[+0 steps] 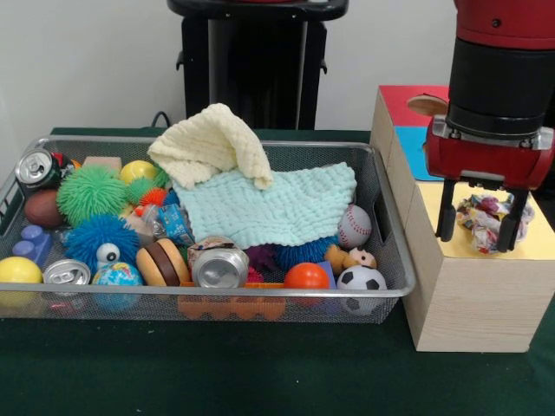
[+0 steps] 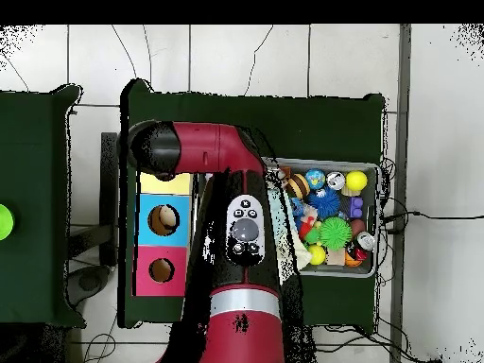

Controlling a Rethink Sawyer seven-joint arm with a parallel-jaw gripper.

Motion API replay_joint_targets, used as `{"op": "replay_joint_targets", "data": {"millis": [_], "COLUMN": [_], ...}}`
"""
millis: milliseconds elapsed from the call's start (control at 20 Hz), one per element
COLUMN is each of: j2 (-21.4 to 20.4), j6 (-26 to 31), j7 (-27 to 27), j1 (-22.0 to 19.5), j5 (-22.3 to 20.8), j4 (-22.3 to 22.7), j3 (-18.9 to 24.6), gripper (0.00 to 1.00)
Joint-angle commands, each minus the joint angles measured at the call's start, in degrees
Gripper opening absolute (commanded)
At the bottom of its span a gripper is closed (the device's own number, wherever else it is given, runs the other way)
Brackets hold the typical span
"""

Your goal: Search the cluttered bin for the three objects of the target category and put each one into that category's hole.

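The open gripper (image 1: pixel 484 232) straddles a crumpled wrapper (image 1: pixel 482 220) on the box's yellow section (image 1: pixel 538 238); two knitted cloths (image 1: pixel 260 186) cover much of the wire bin (image 1: pixel 395 260).

The arm (image 1: pixel 503 61) was glossy red with a broad black cylindrical band above a red wrist block edged in grey. Two slim black fingers (image 1: pixel 447 212) hung beneath it. From overhead, a grey oval button panel (image 2: pixel 246 227) sat on a black patch of the red arm.

Table (image 1: pixel 217 373) covered in dark green cloth; plain off-white wall (image 1: pixel 78 61) directly behind it. Floor (image 2: pixel 246 57) around the table is pale tile with dark grout lines. A second green-topped table (image 2: pixel 33 208) stands just beside the first, cables (image 2: pixel 416 216) trailing on the floor opposite.
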Motion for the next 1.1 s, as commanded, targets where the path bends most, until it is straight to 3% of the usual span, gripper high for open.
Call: {"op": "replay_joint_targets", "data": {"millis": [50, 200, 400, 650, 700, 1100], "j2": [0.46, -1.24, -7.48, -7.23, -7.07, -7.38], "j6": [-1.79, 0.28, 7.5, 8.88, 8.71, 4.88], "j7": [10.58, 10.16, 8.33, 5.03, 5.12, 7.2], "j1": [-0.53, -0.79, -1.05, -1.29, -0.89, 0.03], "j5": [2.13, 3.13, 5.31, 5.42, 4.99, 4.37], "j4": [7.37, 8.11, 10.84, 12.3, 12.12, 12.81], "j3": [1.26, 1.62, 1.91, 3.31, 2.84, 1.68], "gripper": [1.0, 1.0, 1.0, 1.0, 0.0, 0.0]}}
